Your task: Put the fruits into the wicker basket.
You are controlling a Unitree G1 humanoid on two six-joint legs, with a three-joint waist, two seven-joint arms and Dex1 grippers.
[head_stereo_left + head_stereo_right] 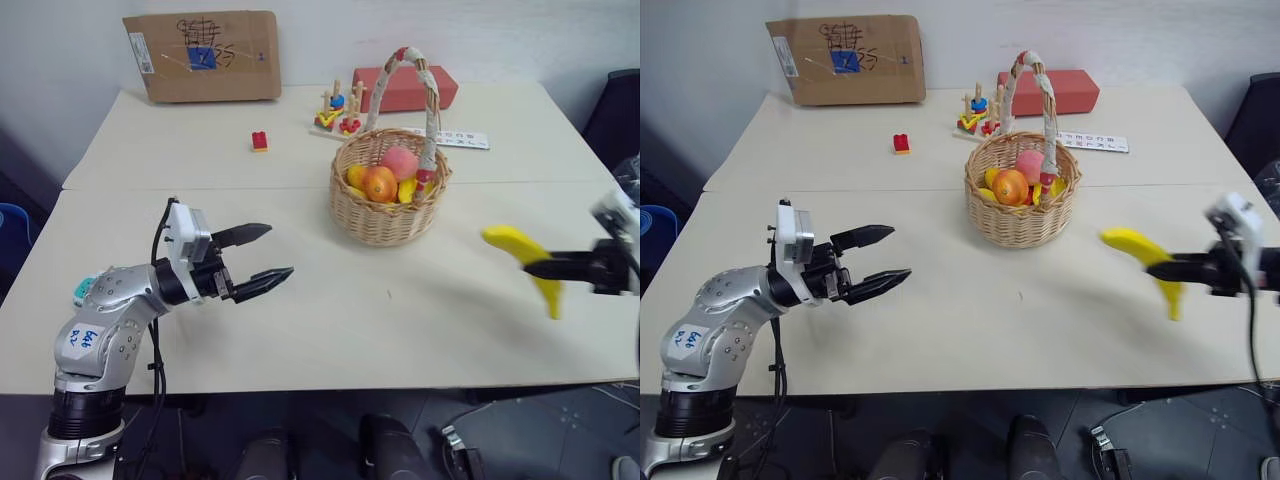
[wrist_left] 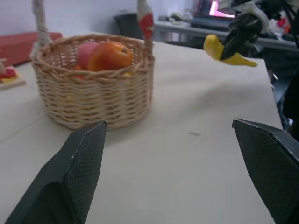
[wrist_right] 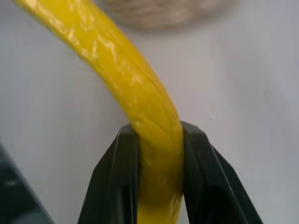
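Here the left gripper (image 1: 262,258) hovers over the near left of the pale table (image 1: 330,330), its two textured black fingers spread wide and empty. Mid-table stands the round woven basket (image 1: 388,215); the mango (image 1: 379,183) and peach (image 1: 400,161) inside show mostly clear of its rim. At the right edge the right gripper (image 1: 1175,268), arm cut off, clamps the glossy curved banana (image 1: 1145,257) above the table.

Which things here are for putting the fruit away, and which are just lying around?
For the job:
- banana, gripped in the right gripper
- wicker basket
- mango and peach, inside the basket

Just lying around:
- red toy block
- cardboard box
- red box
- wooden stacking toy
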